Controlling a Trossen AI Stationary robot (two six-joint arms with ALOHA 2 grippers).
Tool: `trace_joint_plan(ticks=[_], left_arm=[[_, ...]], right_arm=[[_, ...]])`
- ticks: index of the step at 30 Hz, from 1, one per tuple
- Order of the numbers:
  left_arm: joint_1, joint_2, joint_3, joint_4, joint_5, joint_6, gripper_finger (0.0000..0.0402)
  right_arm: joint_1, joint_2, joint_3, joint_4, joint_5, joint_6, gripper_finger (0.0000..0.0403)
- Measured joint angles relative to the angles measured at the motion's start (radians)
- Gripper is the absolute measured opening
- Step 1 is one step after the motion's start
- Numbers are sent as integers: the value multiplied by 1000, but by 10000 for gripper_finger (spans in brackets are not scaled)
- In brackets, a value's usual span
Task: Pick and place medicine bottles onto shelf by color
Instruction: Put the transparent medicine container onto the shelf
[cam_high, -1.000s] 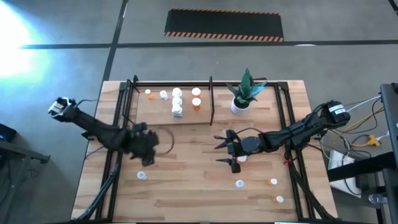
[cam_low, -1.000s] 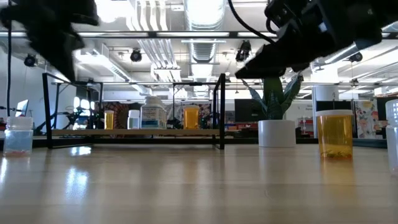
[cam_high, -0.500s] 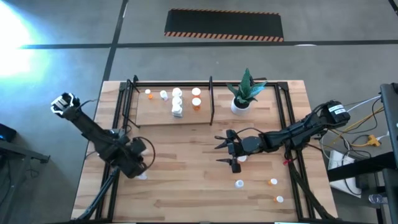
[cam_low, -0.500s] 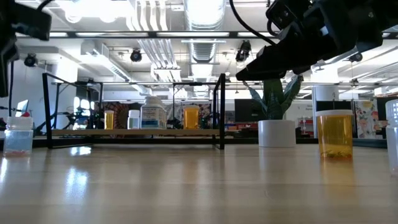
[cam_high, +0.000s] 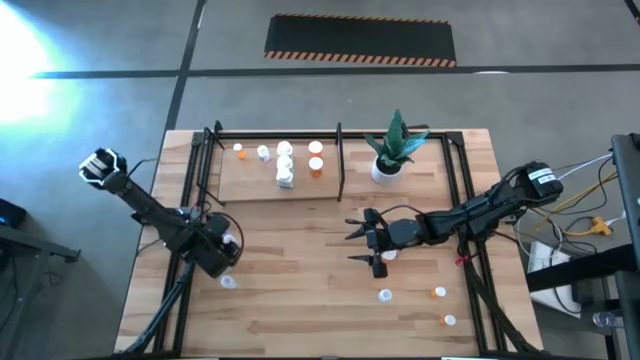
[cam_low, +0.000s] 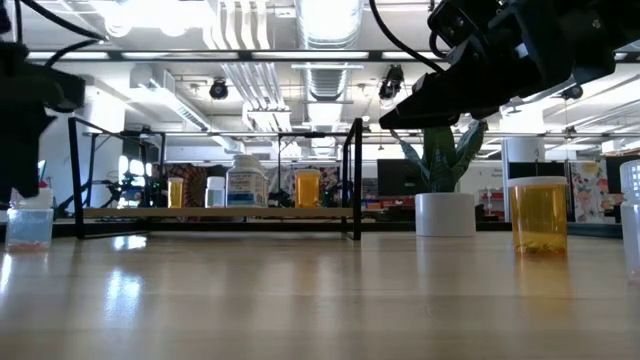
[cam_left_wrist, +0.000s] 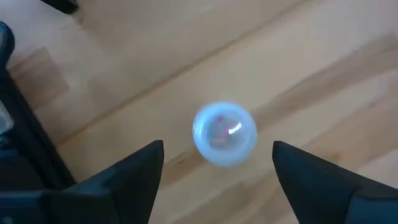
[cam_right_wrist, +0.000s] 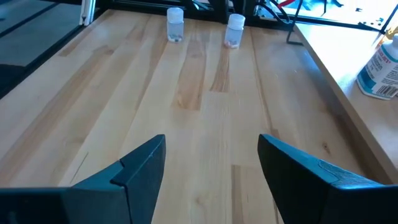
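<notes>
My left gripper (cam_high: 222, 250) points steeply down at the table's left side, open. A small clear bottle with a white cap (cam_left_wrist: 224, 134) stands upright on the table between its two fingers, apart from both; this bottle also shows in the high view (cam_high: 232, 240). A second clear bottle (cam_high: 228, 282) stands nearer the front edge. My right gripper (cam_high: 362, 245) hovers open at mid-table, nothing between its fingers (cam_right_wrist: 205, 180). The shelf (cam_high: 300, 185) at the back carries several white and orange bottles (cam_high: 285, 165).
A white pot with a green plant (cam_high: 388, 168) stands on the table, to the right of the shelf. More bottles stand at the near right (cam_high: 438, 292), one just under my right gripper (cam_high: 388, 256). Black frame tubes (cam_high: 185, 270) run along the table's left side.
My left gripper has gone down and toward the table's near left, and its wrist has rolled; it now hangs low over the clear bottle. My right arm has kept still. No bottle has moved.
</notes>
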Motion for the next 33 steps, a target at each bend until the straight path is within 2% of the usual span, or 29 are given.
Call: trace_joint_plan(ticks=[10, 22, 25, 29, 33], left_arm=[[107, 10, -19, 45, 2, 106, 231], [115, 15, 7, 47, 23, 156, 129], [123, 15, 39, 42, 28, 185, 117], [193, 20, 118, 44, 14, 296, 121], [370, 50, 217, 46, -1, 540, 127]], right_arm=[[0, 0, 0, 0, 0, 0, 244], [0, 0, 0, -1, 0, 0, 244], [0, 0, 0, -1, 0, -3, 244], [0, 0, 0, 0, 1, -7, 244], [-1, 0, 1, 28, 1, -17, 244]])
